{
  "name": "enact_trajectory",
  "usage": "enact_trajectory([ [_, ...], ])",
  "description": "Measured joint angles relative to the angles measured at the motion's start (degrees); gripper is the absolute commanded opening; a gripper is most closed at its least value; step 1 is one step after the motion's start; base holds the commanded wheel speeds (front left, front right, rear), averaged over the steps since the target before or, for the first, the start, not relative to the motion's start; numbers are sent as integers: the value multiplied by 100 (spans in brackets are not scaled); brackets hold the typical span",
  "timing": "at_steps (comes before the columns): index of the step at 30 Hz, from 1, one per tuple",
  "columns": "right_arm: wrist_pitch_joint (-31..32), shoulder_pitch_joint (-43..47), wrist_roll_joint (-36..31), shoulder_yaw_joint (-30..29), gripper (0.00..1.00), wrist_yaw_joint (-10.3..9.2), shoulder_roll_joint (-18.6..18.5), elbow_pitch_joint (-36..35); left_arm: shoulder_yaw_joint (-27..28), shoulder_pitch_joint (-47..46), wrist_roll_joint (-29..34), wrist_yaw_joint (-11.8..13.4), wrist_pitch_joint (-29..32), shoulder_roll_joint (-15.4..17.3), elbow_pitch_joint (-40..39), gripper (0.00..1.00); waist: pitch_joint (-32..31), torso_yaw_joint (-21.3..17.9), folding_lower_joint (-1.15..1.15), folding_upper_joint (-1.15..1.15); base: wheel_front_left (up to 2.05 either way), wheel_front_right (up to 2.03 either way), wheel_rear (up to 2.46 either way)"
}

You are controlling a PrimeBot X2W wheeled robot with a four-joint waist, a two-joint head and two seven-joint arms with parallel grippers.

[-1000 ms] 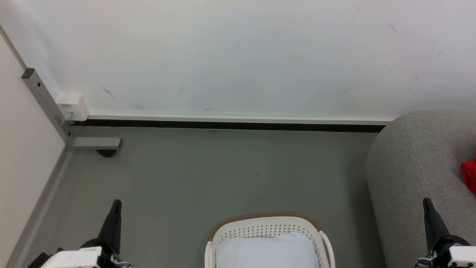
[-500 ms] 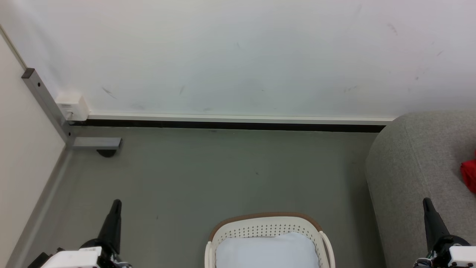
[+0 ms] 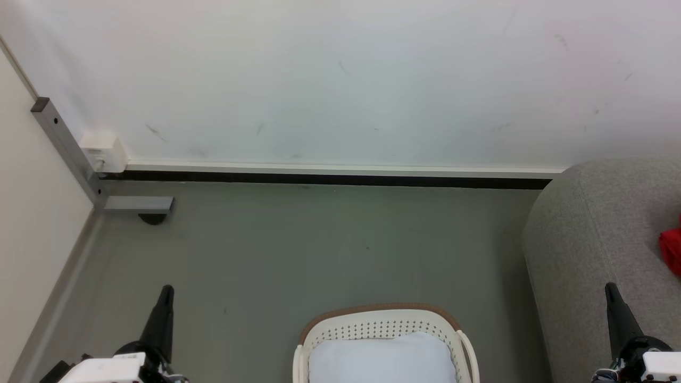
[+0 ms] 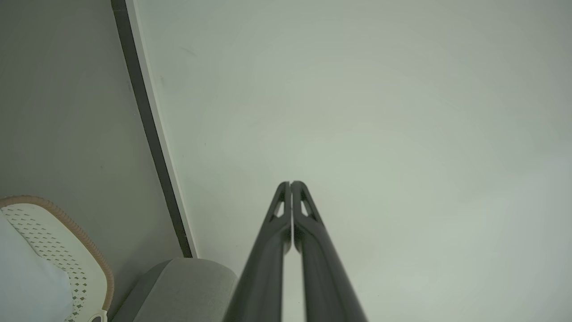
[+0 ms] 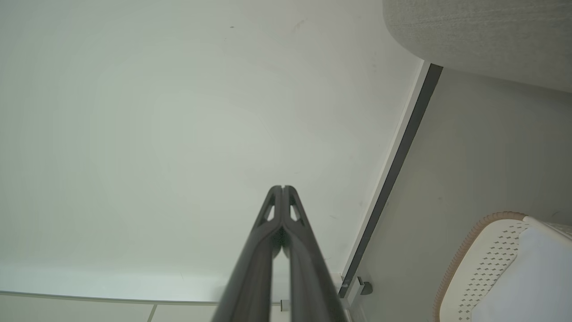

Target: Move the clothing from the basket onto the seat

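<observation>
Item: clothing (image 3: 671,257), bright red soft fabric, one piece. It lies on the upper surface of the seat (image 3: 596,244), partly cut off by the right border of the head view, so its full shape cannot be told. It is well apart from the basket and touched by neither gripper. Seat: large grey textured upholstery with a rounded end and one seam line, standing on the floor (image 3: 298,250) with its end close to the far wall (image 3: 340,80). Basket (image 3: 383,324): white perforated plastic with a brown woven-look rim, upright on the floor beside the seat, with a strip of floor between them. It holds a pale white-blue cloth (image 3: 383,359) that rises about to the rim. Left gripper (image 3: 167,290): fingers pressed together tip to tip, holding nothing, raised over the floor on the basket's left. Right gripper (image 3: 610,287): fingers likewise closed together and empty, poised over the near part of the seat on the basket's right. Surroundings: a dark skirting strip (image 3: 330,178) along the floor's far edge; a grey metal post (image 3: 64,146) and a small white box (image 3: 102,151) at the floor's far left corner.
</observation>
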Motion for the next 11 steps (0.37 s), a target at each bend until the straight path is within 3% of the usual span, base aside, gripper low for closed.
enact_trajectory([
  [11, 0, 0, 0, -1, 0, 0, 1, 0, 0, 0, 0, 0, 0, 0, 0, 0, 0, 0, 0, 0, 0, 0, 0],
])
